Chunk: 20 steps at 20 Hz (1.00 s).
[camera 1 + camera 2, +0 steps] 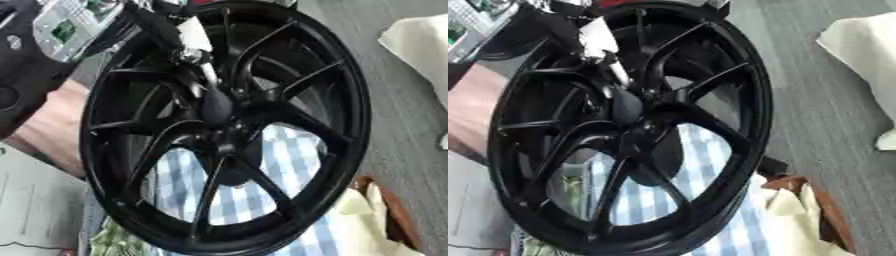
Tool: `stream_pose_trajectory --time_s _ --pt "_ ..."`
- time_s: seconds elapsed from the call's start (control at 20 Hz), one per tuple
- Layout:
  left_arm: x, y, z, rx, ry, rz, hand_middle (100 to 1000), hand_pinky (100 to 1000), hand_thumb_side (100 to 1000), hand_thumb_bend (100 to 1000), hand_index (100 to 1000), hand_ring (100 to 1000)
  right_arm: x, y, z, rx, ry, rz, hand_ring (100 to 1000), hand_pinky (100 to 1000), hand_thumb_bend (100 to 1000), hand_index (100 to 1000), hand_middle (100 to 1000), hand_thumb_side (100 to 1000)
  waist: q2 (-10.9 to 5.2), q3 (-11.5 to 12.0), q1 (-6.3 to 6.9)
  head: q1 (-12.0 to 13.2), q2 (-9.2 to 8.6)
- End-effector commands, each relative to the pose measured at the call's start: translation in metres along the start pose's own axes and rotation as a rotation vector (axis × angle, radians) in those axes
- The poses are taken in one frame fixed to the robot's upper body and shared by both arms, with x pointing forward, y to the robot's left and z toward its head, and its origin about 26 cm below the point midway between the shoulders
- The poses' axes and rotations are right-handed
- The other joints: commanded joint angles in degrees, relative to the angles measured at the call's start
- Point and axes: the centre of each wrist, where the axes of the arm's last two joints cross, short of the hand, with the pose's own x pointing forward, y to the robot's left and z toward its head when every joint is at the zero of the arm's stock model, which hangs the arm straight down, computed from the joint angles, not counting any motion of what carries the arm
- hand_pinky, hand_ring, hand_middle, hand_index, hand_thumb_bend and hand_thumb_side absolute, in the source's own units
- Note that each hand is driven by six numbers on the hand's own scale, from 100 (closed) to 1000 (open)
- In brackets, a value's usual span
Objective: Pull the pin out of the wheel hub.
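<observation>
Across the upper left, our arm [35, 60] reaches down to the black wheel hub [223, 125], which fills the middle of both views, standing tilted. Our hand [194, 45] sits by the hub's centre; whether its fingers pinch the pin we cannot tell. Blue-checked cloth [289, 150] shows between the spokes.

Workshop: grey floor [394, 100], loose rags [420, 45]

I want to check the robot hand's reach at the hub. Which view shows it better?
The left eye view: the robot hand comes down from the top to the wheel hub, away from the picture edge. The right eye view shows the same, nearer the top left.
</observation>
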Motion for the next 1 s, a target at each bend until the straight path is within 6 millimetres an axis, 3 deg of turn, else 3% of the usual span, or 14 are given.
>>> stream_pose_trajectory --time_s 0.05,0.35,0.65,1.0 --pt "-0.001 0.011 0.012 0.044 0.014 0.008 399 714 337 208 576 613 0.006 -0.001 -0.003 0.006 -0.019 0.009 779 926 100 767 666 670 -0.97 0.09 -0.84 0.21 -0.43" --pt "0.001 0.013 0.017 0.059 0.009 0.013 347 709 357 160 545 583 0.006 -0.001 -0.003 -0.002 -0.014 0.01 780 928 100 767 666 674 -1.13 0.05 -0.88 0.3 -0.57" --pt "0.008 0.022 0.024 0.074 -0.008 -0.003 316 702 353 174 548 559 0.006 -0.002 -0.003 -0.006 -0.012 0.013 782 929 100 766 665 676 -1.34 0.09 -0.8 0.27 -0.61" --pt "0.011 0.033 0.035 0.097 -0.018 -0.025 277 698 295 185 530 547 0.006 -0.003 -0.004 -0.009 -0.014 0.017 783 929 100 765 664 674 -1.53 0.16 -0.61 0.09 -0.54"
